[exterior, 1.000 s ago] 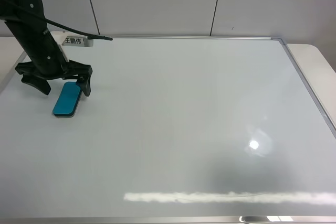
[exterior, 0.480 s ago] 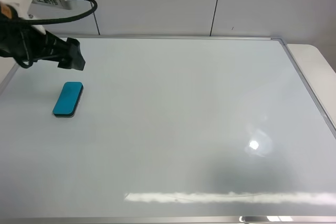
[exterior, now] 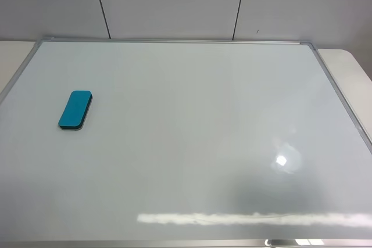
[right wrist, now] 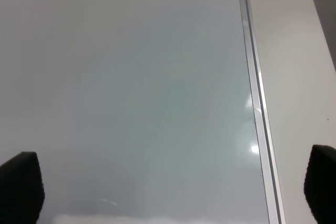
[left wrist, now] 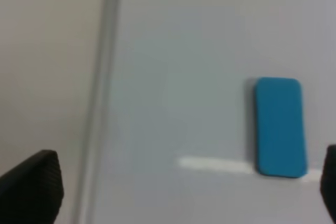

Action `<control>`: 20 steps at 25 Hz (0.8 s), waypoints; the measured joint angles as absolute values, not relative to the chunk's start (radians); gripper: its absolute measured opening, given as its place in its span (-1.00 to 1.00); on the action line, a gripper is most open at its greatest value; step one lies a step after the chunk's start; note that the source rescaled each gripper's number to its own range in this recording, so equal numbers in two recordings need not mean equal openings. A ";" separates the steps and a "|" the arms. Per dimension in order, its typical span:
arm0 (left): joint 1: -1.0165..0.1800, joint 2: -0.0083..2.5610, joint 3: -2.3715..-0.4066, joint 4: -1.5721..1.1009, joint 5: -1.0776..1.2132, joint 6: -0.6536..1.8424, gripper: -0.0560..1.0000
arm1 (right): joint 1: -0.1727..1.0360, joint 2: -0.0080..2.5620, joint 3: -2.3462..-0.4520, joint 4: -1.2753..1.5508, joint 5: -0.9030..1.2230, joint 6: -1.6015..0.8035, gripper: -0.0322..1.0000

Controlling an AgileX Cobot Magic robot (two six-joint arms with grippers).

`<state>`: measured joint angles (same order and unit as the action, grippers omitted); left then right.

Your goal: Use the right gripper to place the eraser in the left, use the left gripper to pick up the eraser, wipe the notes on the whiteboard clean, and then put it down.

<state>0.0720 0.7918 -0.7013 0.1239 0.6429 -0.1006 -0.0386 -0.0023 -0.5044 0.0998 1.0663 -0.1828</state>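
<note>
Exterior high view: eraser (exterior: 75, 110) lies flat near the whiteboard's (exterior: 192, 143) left edge. Wrist views: left gripper (left wrist: 173, 192) and right gripper (right wrist: 170, 187) jaws spread wide, holding nothing.

Left gripper (left wrist: 178, 192) gone from exterior high view — 1 s ago it straddled the eraser (exterior: 75, 109), then lifted off w/ its cable; now only seen in wrist cam, jaws apart.

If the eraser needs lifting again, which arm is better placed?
Left, likely. The eraser lies at the whiteboard's left side and shows in the left wrist view; the right wrist view shows only the far edge.
</note>
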 joint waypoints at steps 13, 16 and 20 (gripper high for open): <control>0.088 0.337 -0.701 0.127 1.096 -0.099 1.00 | -0.039 -0.002 -0.504 0.100 1.066 -0.183 1.00; 0.028 0.285 -0.699 0.127 1.127 -0.138 1.00 | -0.039 -0.002 -0.504 0.100 1.066 -0.183 1.00; -0.003 0.193 -0.631 0.123 1.109 -0.150 1.00 | -0.039 -0.002 -0.504 0.100 1.066 -0.183 1.00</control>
<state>-0.0026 0.1931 -0.6306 0.1235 1.1090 -0.1504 -0.0386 -0.0023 -0.5044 0.0998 1.0663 -0.1828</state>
